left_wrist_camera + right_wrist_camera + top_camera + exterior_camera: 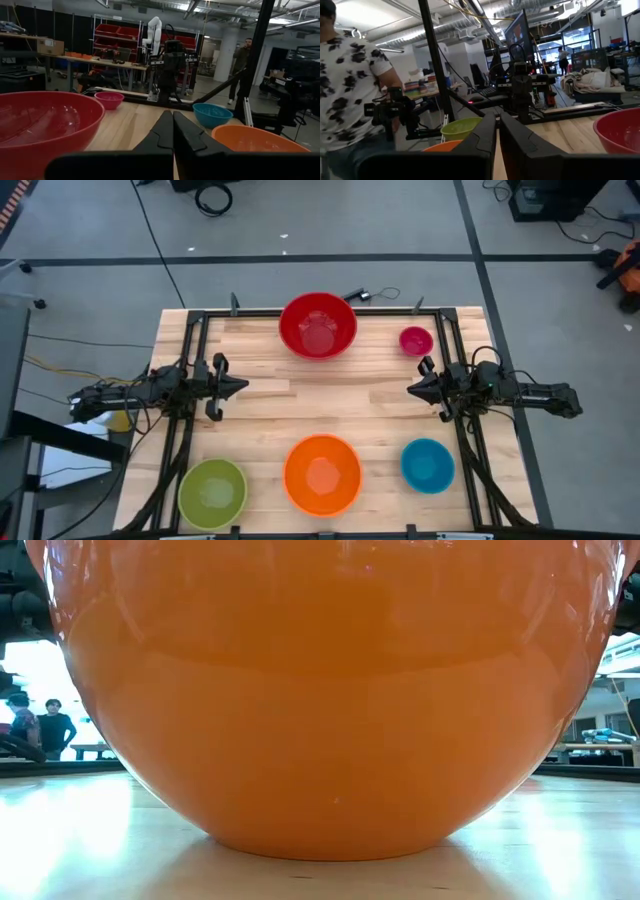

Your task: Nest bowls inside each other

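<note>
Five bowls stand upright and apart on the wooden table. The red bowl is at the far middle and the small pink bowl at the far right. The lime green bowl, the orange bowl and the blue bowl line the near edge. The orange bowl fills the low view. My left gripper hovers shut at the table's left side and points right. My right gripper hovers shut at the right side and points left. Neither holds anything.
Black frame rails run along the table's left, right and far edges. Bare wood lies in the table's middle between the two grippers. A person in a patterned shirt stands beyond the table's near side; another person stands in the room beyond its right side.
</note>
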`<move>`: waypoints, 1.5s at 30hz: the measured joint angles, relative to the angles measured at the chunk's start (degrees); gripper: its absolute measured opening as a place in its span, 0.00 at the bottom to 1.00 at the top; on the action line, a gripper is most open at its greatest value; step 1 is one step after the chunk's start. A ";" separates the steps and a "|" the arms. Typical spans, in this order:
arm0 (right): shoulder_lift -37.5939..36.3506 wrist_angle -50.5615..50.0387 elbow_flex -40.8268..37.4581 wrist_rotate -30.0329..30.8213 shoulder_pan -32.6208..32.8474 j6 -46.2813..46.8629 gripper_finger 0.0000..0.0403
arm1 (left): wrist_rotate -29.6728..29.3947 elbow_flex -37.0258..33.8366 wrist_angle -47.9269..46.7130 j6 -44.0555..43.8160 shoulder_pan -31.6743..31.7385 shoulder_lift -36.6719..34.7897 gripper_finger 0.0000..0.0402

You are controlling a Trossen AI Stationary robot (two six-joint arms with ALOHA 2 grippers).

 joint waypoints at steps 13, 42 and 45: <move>-0.01 0.00 0.00 -0.01 -0.01 0.00 0.08 | -20.46 0.00 1.38 -7.81 -0.02 1.90 0.00; 0.00 31.41 -0.02 24.20 -0.04 9.81 0.08 | -18.40 2.16 19.35 -30.39 -1.98 17.31 0.07; -0.17 33.36 0.03 34.58 -0.08 11.52 0.08 | -18.38 2.18 21.01 -33.99 -2.29 18.27 0.07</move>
